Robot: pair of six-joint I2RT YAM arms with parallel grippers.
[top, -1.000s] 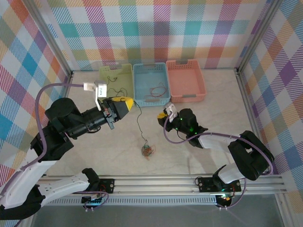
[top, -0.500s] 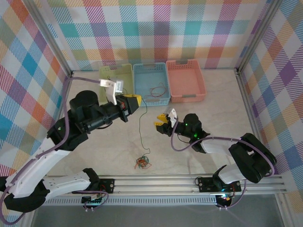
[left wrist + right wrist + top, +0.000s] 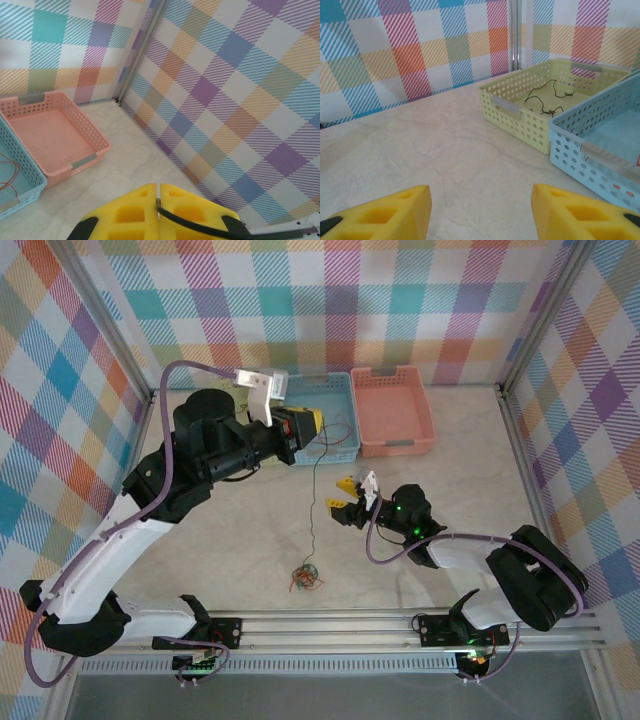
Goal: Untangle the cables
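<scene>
My left gripper [image 3: 310, 422] is raised in front of the blue basket and is shut on one thin dark cable [image 3: 314, 505]. The cable hangs down in a long strand to a small clump of red, orange and green cables [image 3: 304, 579] lying on the table near the front. In the left wrist view the yellow fingers [image 3: 125, 212] pinch that dark cable [image 3: 200, 226], which trails off to the right. My right gripper [image 3: 338, 494] sits low, just right of the hanging strand, open and apart from it. Between its yellow fingertips [image 3: 395, 207] there is only bare table.
Along the back wall stand a blue basket [image 3: 337, 388] holding a red wire and a pink basket [image 3: 392, 445]. The right wrist view shows a yellow-green basket [image 3: 520, 117] with a black wire [image 3: 547, 97] inside, next to the blue basket [image 3: 592, 150]. Metal frame posts edge the table.
The left arm has swung back-right with the dark cable, drawing the strand out long. The clump has slid toward the front. The right gripper has opened wider.
</scene>
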